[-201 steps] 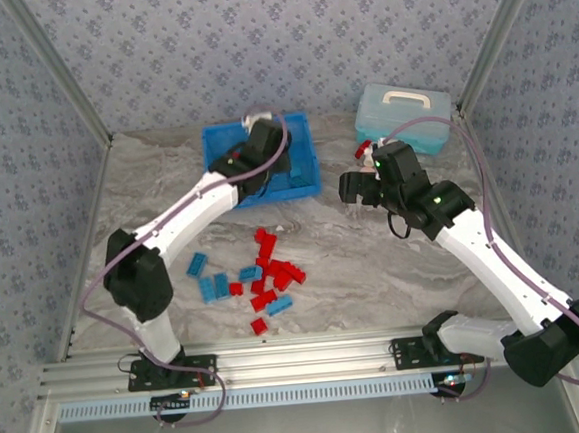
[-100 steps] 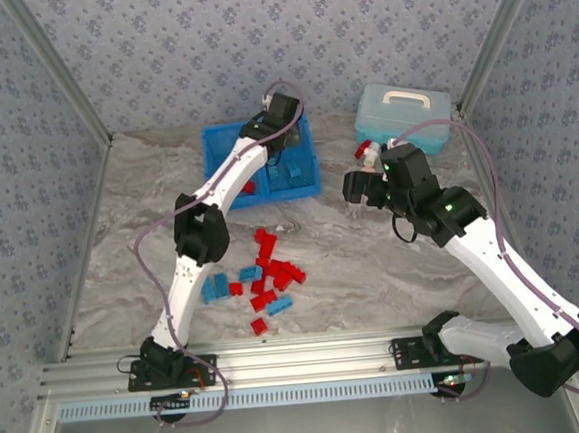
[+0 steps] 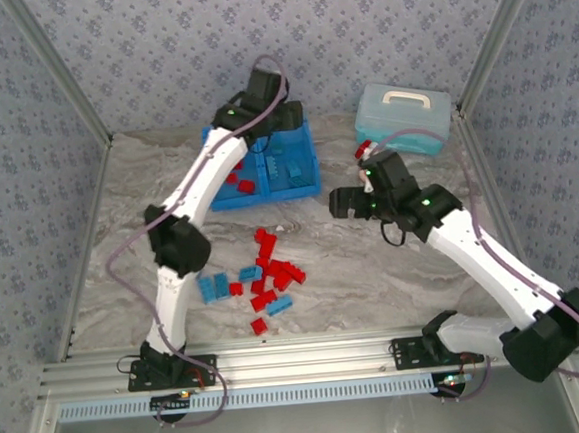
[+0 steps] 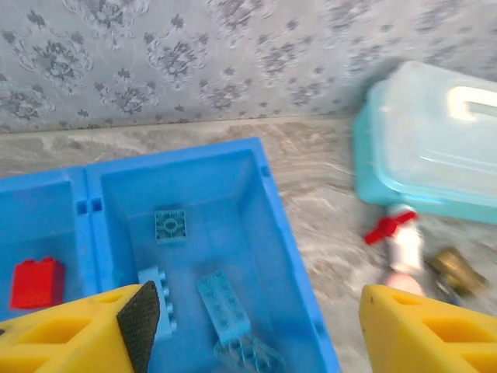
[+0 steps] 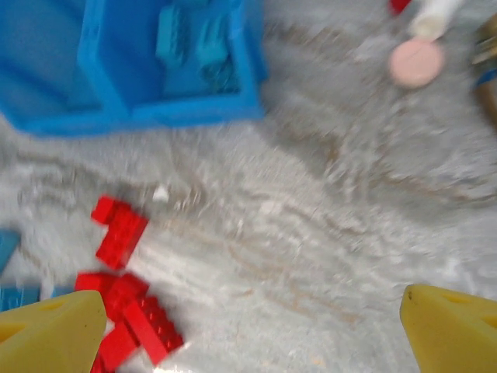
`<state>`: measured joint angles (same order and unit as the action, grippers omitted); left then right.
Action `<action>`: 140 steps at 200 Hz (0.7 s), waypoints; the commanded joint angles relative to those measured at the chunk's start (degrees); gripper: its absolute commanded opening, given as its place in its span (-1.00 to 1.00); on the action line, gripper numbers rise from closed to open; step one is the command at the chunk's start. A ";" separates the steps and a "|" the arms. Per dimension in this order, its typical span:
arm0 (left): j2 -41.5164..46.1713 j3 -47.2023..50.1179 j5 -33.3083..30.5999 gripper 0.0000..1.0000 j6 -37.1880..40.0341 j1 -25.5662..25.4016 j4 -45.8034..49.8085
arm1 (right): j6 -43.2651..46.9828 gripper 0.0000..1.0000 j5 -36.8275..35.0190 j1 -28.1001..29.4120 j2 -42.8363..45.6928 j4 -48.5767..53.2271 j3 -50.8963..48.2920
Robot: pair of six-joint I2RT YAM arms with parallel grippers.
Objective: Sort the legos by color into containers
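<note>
In the right compartment [image 4: 225, 183] lie blue legos [image 4: 224, 305]; left compartment [image 4: 39, 221] holds red legos [image 4: 36, 282].

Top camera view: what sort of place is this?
Likely a robot test booth: two arms bolted to a metal rail, patterned panels boxing in a marble-look table, legos near a blue tray.

You have a pale blue lidded case [image 3: 404, 117] with a white handle [image 3: 401, 97] at two o'clock on the marble table [image 3: 374, 265]. At its eight o'clock, just beside it, you see small red-white-pink items [image 3: 364, 150].
</note>
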<state>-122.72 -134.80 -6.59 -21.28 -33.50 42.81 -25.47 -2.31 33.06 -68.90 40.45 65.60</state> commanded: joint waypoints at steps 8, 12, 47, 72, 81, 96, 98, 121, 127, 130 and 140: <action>21.75 19.08 6.68 0.54 9.57 -0.30 -3.16 | 9.27 1.00 6.62 9.00 -4.32 0.37 -1.48; 24.48 22.30 6.66 0.56 10.31 -0.19 -3.54 | 10.20 1.00 6.06 10.19 -4.85 0.34 -2.02; 45.10 48.64 5.75 0.75 17.29 -0.05 -7.12 | 15.19 0.99 2.54 18.62 -10.44 -1.87 -5.56; 57.41 63.83 4.99 0.87 21.14 0.14 -7.84 | 16.66 0.91 2.35 21.60 -15.62 -5.73 -6.36; 61.05 67.73 4.46 0.91 21.55 0.20 -7.77 | 16.77 0.81 2.35 22.19 -17.66 -6.98 -6.36; 66.04 73.06 3.17 0.96 22.58 0.32 -7.83 | 17.28 0.62 2.39 22.78 -20.95 -8.88 -6.28; 66.58 73.58 2.99 0.97 22.81 0.29 -7.85 | 17.34 0.59 2.44 22.76 -21.32 -9.09 -6.28; 70.85 78.05 0.24 0.98 24.92 0.42 -8.18 | 17.87 0.38 2.56 22.69 -25.56 -11.38 -5.73; 71.55 78.85 -0.41 0.98 25.49 0.39 -8.48 | 18.00 0.35 2.81 22.68 -26.63 -11.91 -5.60; 71.82 79.24 -0.71 0.98 25.68 0.42 -8.68 | 18.08 0.34 2.97 22.74 -27.08 -12.01 -5.58; 72.60 80.37 -1.42 0.98 26.47 0.45 -9.50 | 18.09 0.29 2.76 22.80 -28.60 -12.72 -5.26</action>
<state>-53.06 -56.03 -4.67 1.32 -33.47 36.36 -8.78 0.89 55.61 -94.65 30.61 59.75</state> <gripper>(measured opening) 0.991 0.668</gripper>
